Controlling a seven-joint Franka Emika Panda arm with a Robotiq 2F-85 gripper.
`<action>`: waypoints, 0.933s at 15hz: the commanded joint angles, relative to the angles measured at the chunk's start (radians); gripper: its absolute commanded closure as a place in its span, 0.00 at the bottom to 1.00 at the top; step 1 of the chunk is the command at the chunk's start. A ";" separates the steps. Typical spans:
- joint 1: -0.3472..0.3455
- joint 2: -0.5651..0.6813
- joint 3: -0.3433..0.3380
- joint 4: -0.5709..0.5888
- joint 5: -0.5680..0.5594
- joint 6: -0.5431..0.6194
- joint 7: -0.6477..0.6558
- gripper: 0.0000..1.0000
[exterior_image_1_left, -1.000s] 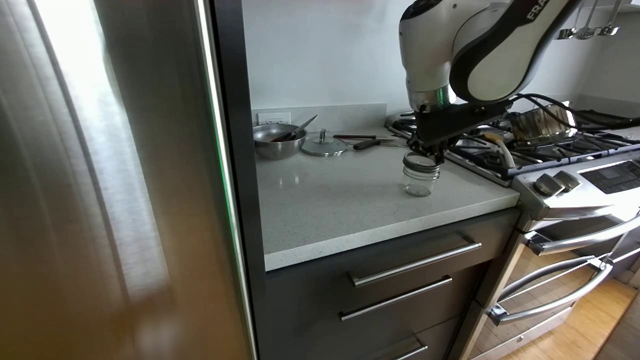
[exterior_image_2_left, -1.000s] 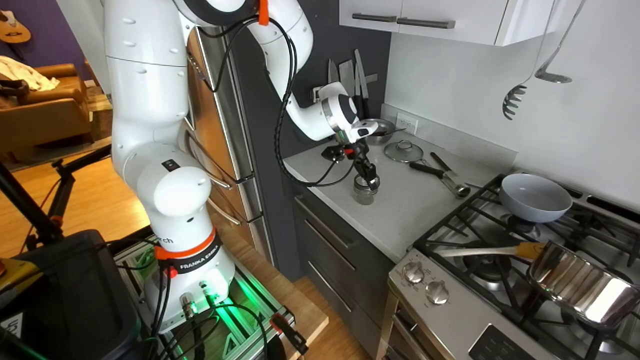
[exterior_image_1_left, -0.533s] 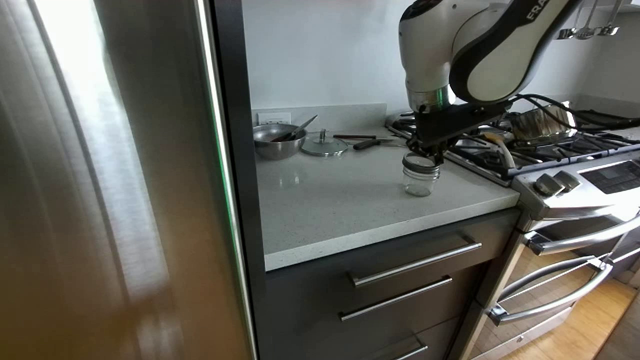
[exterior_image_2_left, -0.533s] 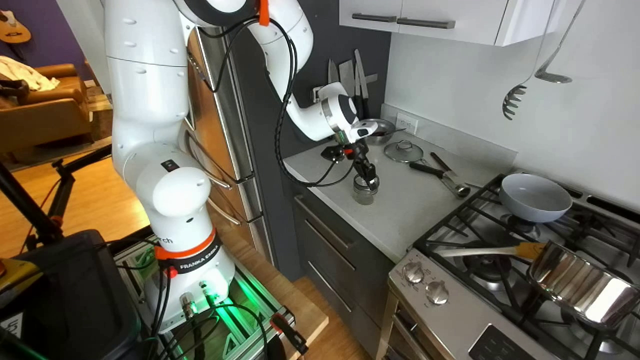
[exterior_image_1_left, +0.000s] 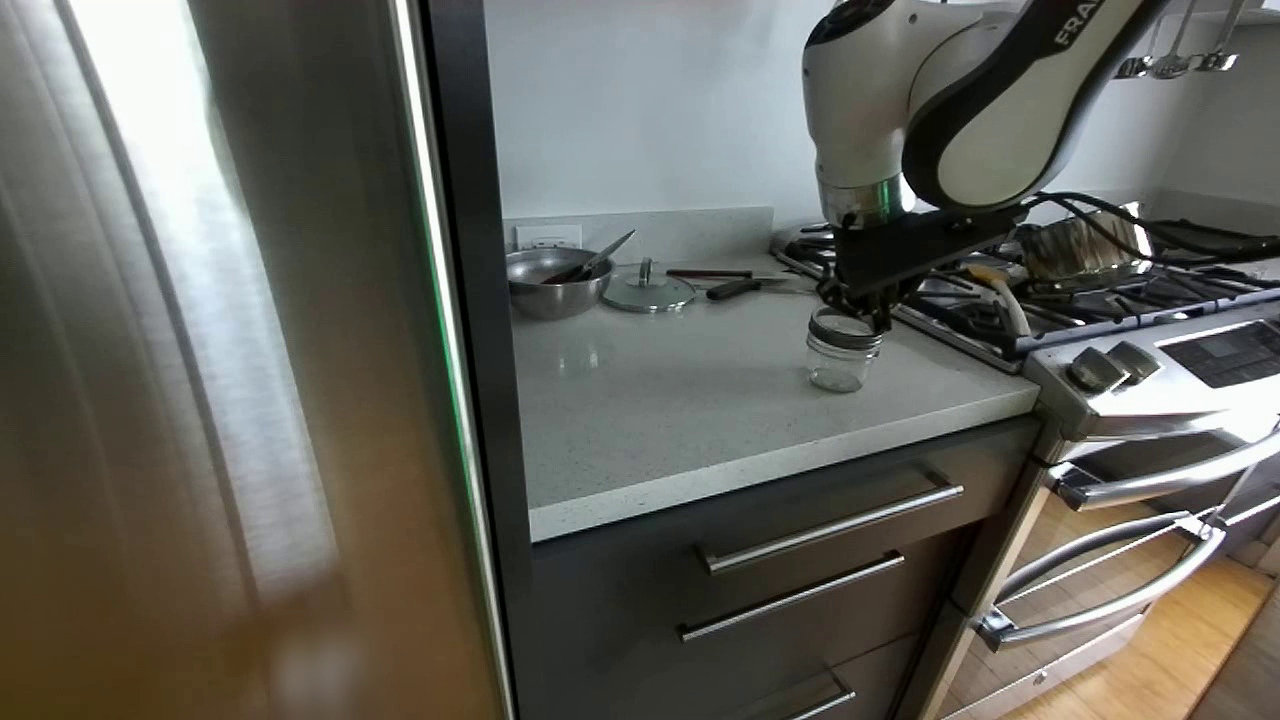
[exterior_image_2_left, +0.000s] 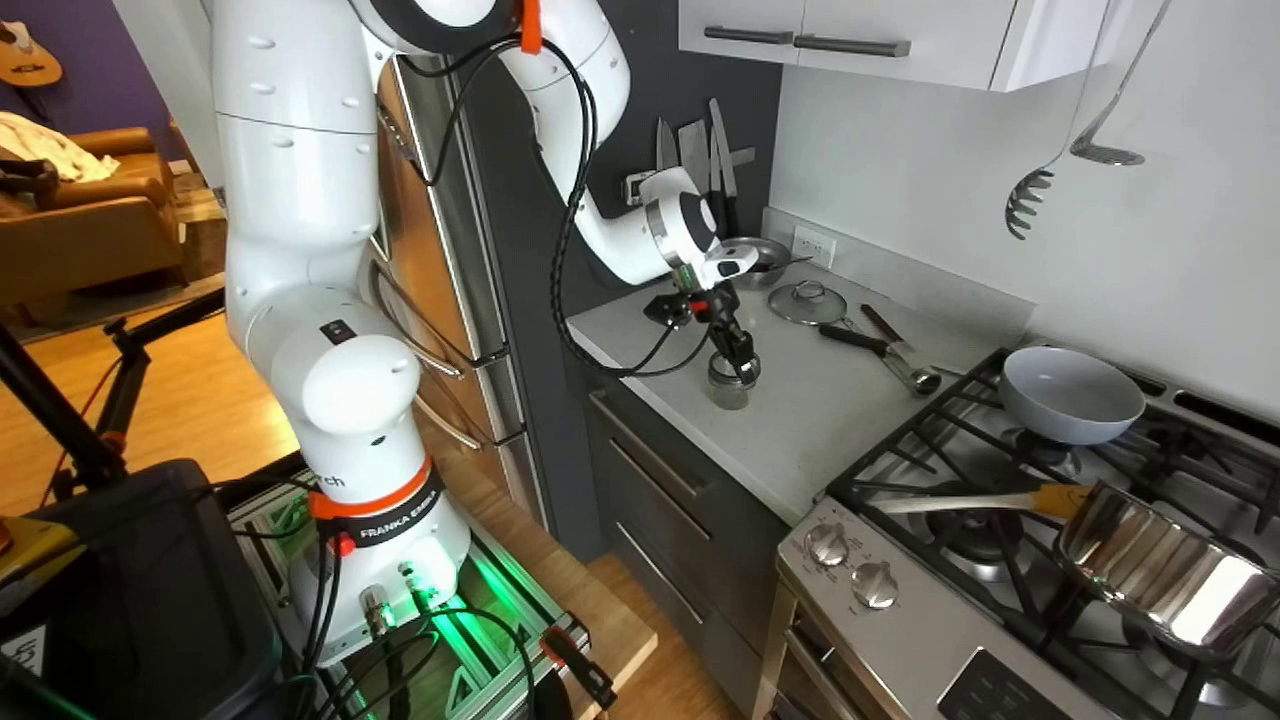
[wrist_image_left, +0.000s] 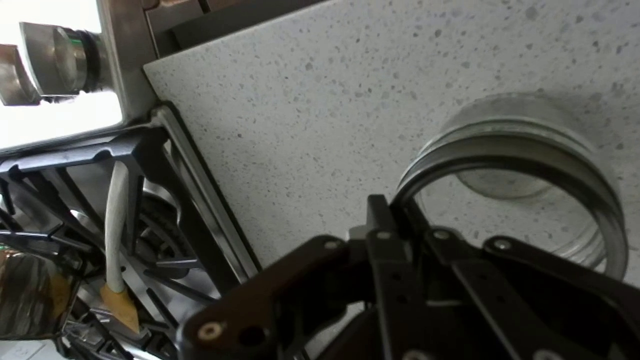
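A clear glass jar (exterior_image_1_left: 838, 372) with a dark band round its mouth is on the counter or just over it; I cannot tell whether its base touches. My gripper (wrist_image_left: 395, 205) comes from the bottom of the wrist view, its jaws pinching the near-left part of the band (wrist_image_left: 530, 146). One finger (wrist_image_left: 378, 207) stands outside the rim and the other inside the mouth. Through the open mouth the speckled counter shows, with nothing seen inside the jar. In both exterior views the gripper (exterior_image_2_left: 742, 368) reaches down to the jar's top and hides part of it.
Behind the jar lie a glass lid (exterior_image_1_left: 648, 292), a metal bowl (exterior_image_1_left: 558, 285) and black-handled utensils (exterior_image_2_left: 852, 337). Beside the counter (exterior_image_1_left: 690, 440) is a gas stove (exterior_image_2_left: 960, 470) with a pot (exterior_image_2_left: 1160, 570), a wooden-handled spatula (wrist_image_left: 116, 225) and a grey bowl (exterior_image_2_left: 1070, 395). A fridge stands at the counter's end.
Over the last half second the arm has shifted very slightly, and the jar's top has moved a little with it. The grip looks the same.
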 joint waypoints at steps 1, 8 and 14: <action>-0.026 0.006 0.010 -0.010 0.006 0.041 -0.025 0.98; -0.030 0.013 0.012 -0.003 0.015 0.064 -0.057 0.98; -0.033 0.019 0.012 0.003 0.030 0.064 -0.094 0.98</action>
